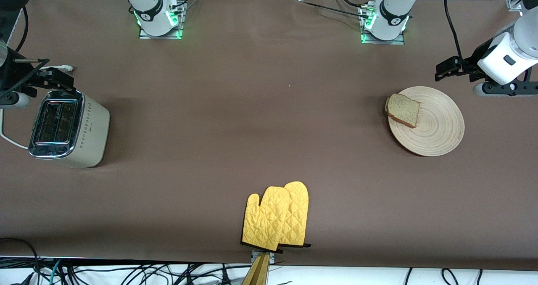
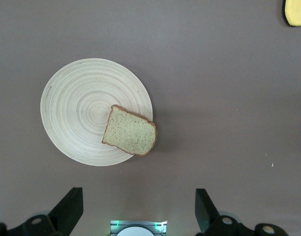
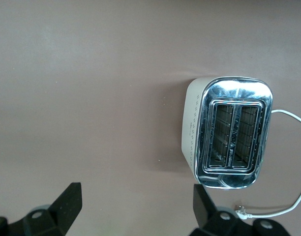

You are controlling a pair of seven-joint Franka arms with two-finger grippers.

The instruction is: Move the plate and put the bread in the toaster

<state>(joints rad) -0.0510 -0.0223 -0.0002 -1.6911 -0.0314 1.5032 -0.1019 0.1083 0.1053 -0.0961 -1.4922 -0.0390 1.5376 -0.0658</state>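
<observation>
The pale wooden plate (image 1: pixel 437 125) lies toward the left arm's end of the table. The bread (image 1: pixel 403 110) rests on its rim, overhanging the edge on the side toward the toaster. Both show in the left wrist view, plate (image 2: pixel 81 108) and bread (image 2: pixel 129 132). My left gripper (image 1: pixel 449 68) hangs open and empty over bare table beside the plate; it also shows in the left wrist view (image 2: pixel 139 199). The cream toaster (image 1: pixel 67 127) stands at the right arm's end, slots empty (image 3: pixel 231 132). My right gripper (image 1: pixel 50 78) is open and empty over the table beside the toaster (image 3: pixel 135 196).
A pair of yellow oven mitts (image 1: pixel 277 220) lies at the table's edge nearest the front camera; one tip shows in the left wrist view (image 2: pixel 296 12). The toaster's white cord (image 3: pixel 288 118) trails off beside it. Brown tabletop spans between toaster and plate.
</observation>
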